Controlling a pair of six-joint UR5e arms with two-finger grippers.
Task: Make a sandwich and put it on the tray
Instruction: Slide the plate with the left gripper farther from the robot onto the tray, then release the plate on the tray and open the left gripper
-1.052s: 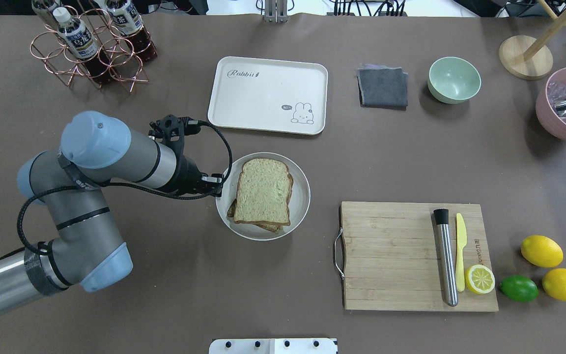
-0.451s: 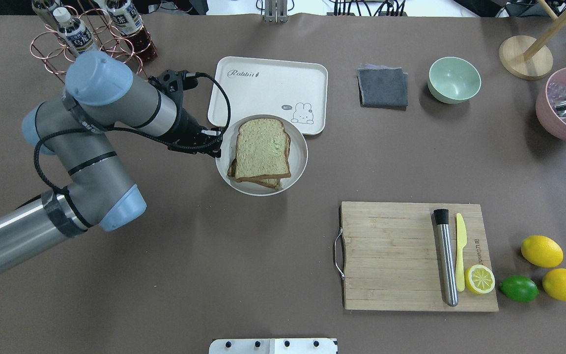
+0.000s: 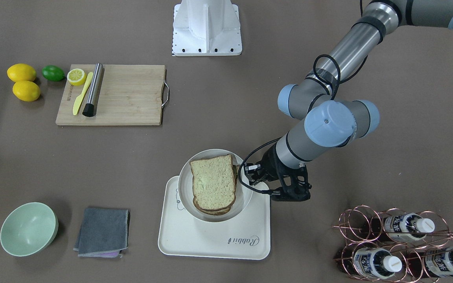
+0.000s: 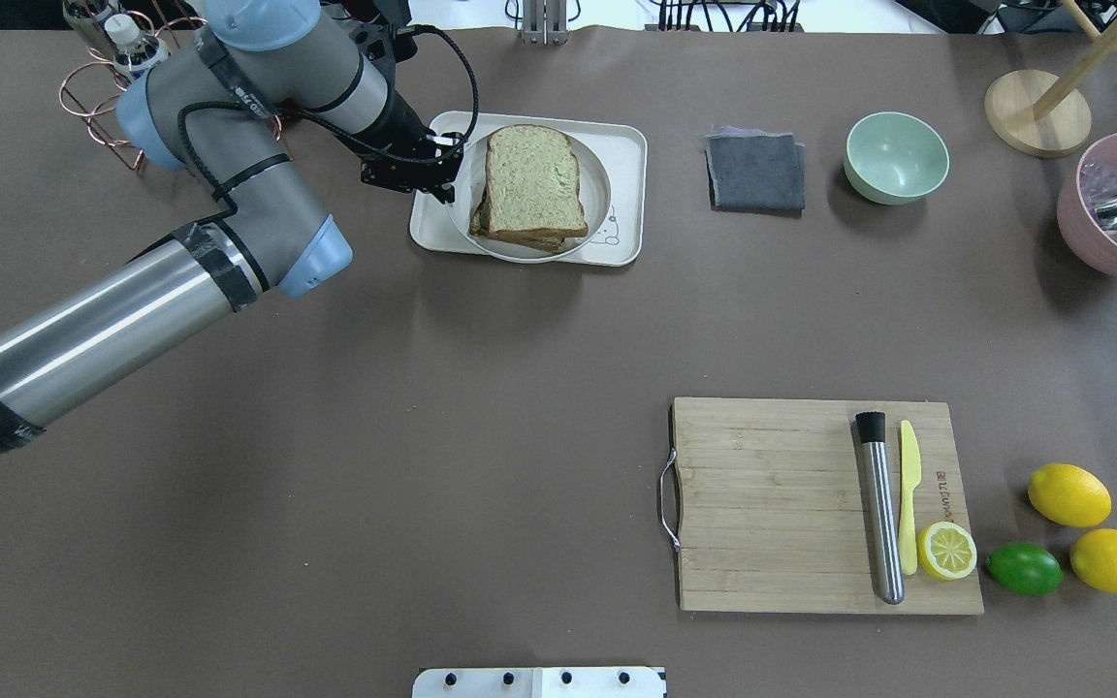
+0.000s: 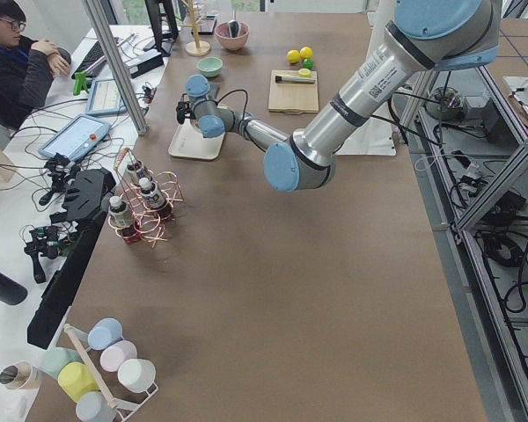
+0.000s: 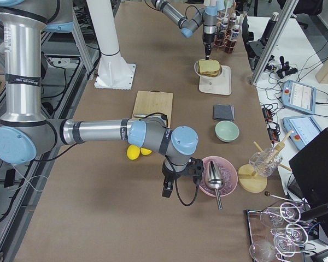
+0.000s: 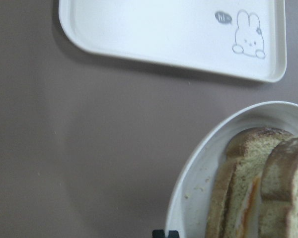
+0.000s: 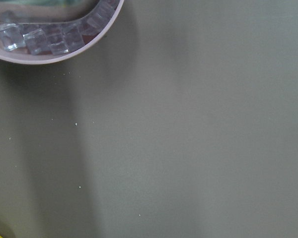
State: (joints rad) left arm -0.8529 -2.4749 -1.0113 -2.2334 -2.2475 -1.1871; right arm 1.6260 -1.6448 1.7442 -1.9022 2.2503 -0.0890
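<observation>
Holding a white plate (image 4: pixel 598 189) over the tray (image 4: pixel 628 145) with the left jaws, clamped on the plate's rim above the tray's left end as seen from overhead. Covering the tray's middle with that plate; touching the tray or just clear of it, hard to tell. Riding on the plate, and so right over the tray, the sandwich (image 4: pixel 531 179): two speckled brown slices with dark crust, stacked a touch askew, a strip of white and orange egg (image 7: pixel 249 210) peeking out between them in the left wrist view. Reaching across the bench (image 4: pixel 423 436) from the tray's left with the left arm (image 4: pixel 248 194). Off to the tray's right in the overhead view, a folded grey cloth (image 4: pixel 755 173) close by, then a green bowl (image 4: pixel 896 157) further along. Well away from the tray, toward the robot and to the right, a wooden cutting board (image 4: pixel 772 504). Parked far from the tray beside a pink bowl (image 4: pixel 1087 242) of ice, the right jaws; apart or together, impossible to tell.
</observation>
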